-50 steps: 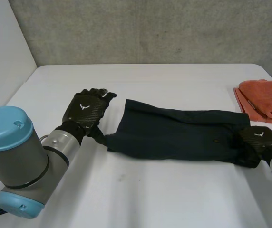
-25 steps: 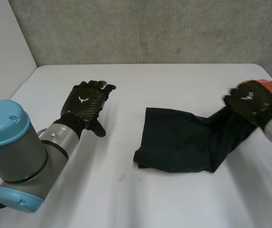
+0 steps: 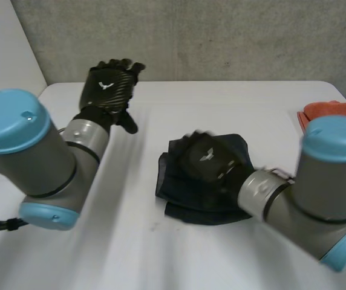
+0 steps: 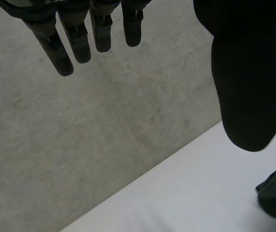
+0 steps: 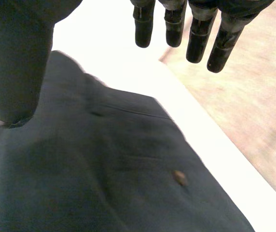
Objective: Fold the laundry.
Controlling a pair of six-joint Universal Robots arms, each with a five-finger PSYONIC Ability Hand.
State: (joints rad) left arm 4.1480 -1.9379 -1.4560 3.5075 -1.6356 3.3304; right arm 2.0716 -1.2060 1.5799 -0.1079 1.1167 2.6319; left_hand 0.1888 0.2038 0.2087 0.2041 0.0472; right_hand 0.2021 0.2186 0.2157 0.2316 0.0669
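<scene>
Since carrying one end across a moment ago, now moves the right hand [image 3: 206,158] above the dark garment [image 3: 191,208], with fingers [image 5: 144,29] straight and spread, pinching nothing. Has turned a long strip, stretched between both hands, into a doubled, compact bundle under that palm: likely a first fold, with rumpled edges to smooth. Has let go with the left hand [image 3: 107,90], lifted well away from the bundle, with fingers [image 4: 75,38] straight and empty. Further out: bare white tabletop [image 3: 233,106], folded orange cloth [image 3: 336,110] past the right arm, grey concrete wall [image 3: 221,36] behind.
</scene>
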